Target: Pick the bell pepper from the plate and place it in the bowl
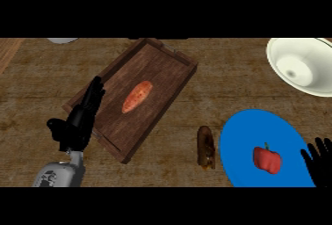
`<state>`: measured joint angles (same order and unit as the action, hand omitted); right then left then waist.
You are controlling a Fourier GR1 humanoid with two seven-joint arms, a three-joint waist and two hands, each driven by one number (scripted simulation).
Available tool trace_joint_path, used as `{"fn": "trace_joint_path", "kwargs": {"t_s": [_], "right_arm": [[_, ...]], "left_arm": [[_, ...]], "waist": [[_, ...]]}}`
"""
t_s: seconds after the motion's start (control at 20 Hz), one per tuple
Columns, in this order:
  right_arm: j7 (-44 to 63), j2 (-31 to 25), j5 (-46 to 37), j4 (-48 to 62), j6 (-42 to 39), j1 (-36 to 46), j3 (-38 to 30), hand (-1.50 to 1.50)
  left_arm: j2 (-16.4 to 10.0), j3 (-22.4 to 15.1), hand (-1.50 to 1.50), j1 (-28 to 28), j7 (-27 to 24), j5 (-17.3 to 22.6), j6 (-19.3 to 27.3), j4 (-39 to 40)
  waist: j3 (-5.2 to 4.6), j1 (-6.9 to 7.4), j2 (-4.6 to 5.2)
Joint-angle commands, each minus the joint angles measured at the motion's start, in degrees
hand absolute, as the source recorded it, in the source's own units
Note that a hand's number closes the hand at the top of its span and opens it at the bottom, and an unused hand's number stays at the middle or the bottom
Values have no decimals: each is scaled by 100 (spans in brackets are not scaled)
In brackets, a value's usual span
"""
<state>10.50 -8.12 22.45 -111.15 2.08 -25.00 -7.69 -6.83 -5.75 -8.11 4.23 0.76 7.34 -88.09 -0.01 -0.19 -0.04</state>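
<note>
Your right hand (319, 161) is the one nearer the bell pepper (266, 159).
You have 1 pepper on 1 blue plate (243, 132), stem pointing away from you, just left of the right hand's straight, spread fingers. 1 white bowl (304, 66) lies farther up the worktop. The left hand (79, 121), fingers straight, is well apart.

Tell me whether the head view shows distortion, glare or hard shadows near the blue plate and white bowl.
Head view: the round blue plate looks stretched, taller than wide. Head view: the white bowl shows a soft sheen, no glare. Head view: light is dim and even; no hard shadow beside the red bell pepper.
</note>
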Motion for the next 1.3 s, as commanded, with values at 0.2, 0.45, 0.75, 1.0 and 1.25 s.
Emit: {"fn": "trace_joint_path", "kwargs": {"t_s": [0.2, 0.45, 0.75, 1.0, 1.25], "right_arm": [[-355, 596, -508, 472, -2, 133, 281, -150], [-851, 575, -560, 1534, -179, 698, 23, -150], [-101, 511, -1418, 936, 404, 400, 417, -150], [-359, 552, -1631, 1709, 360, 988, 453, -150], [-806, 473, -2178, 1766, 202, 1210, 910, 150]], "left_arm": [[229, 7, 0, 112, -159, -260, 37, 54], [381, -113, 0, 88, 97, -328, -9, -60], [86, 371, 0, -6, -95, -107, -294, 137], [159, 345, 0, -150, -28, -260, -286, 224], [247, 216, 0, -130, 108, -280, -273, 32]], "waist": [[1, 2, 1], [2, 12, 3], [-1, 0, 2], [0, 4, 5], [0, 20, 6]]}}
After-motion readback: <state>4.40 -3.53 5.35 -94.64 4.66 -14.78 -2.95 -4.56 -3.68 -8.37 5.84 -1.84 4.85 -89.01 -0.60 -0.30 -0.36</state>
